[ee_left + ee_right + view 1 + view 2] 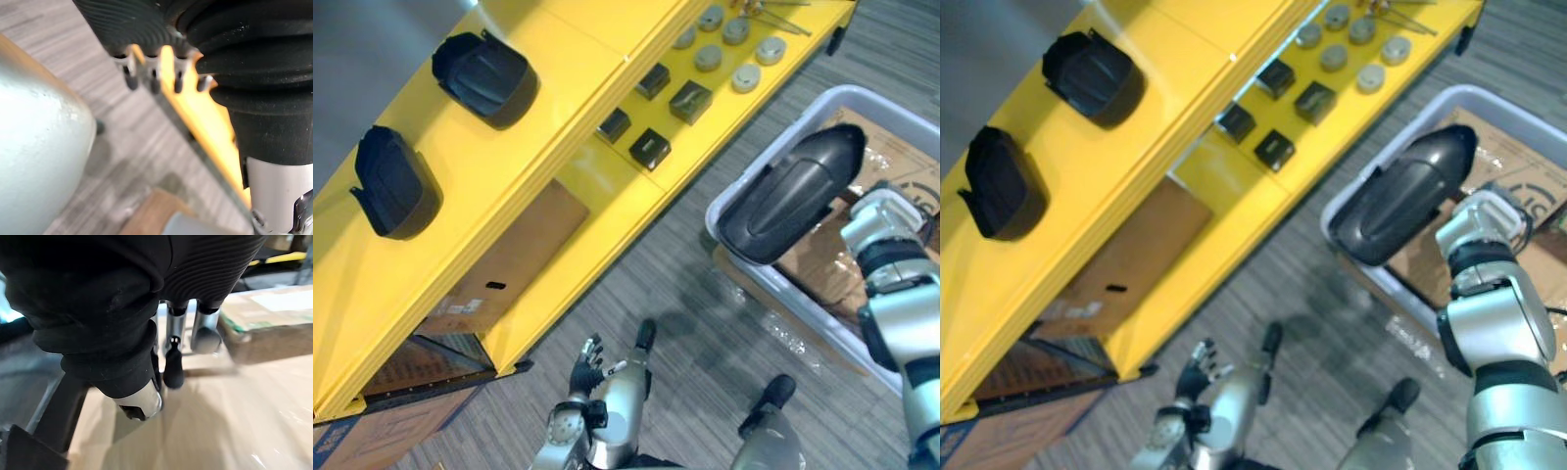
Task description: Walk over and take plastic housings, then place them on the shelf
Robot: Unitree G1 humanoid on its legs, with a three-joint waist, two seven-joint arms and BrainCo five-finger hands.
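the right arm reaches out bent at the elbow, away from the yellow shelf (570,54); its right hand (873,221), holding nothing, is over the cardboard beside a housing (791,196), a long black plastic shell lying in a pale plastic bin (862,92) that stands on the floor off the shelf's front; in the right wrist view the fingers (173,368) point down past a black wall of that shell; the left hand (590,367) hangs low by the shelf's front edge, holding nothing, with its fingers (153,81) straight and loosely spread; the floor (705,323) is grey striped carpet; brown cardboard (893,157) lies in the bin, and a flat cardboard box (514,259) sits on the shelf's low level; counted, three black housings: the one in the bin and two resting well apart on the shelf's top board, the first shelved housing (484,78) and the second shelved housing (396,183); on the shelf's low level, four small black blocks (650,148) in a loose cluster, and beyond them six round grey discs (745,76).
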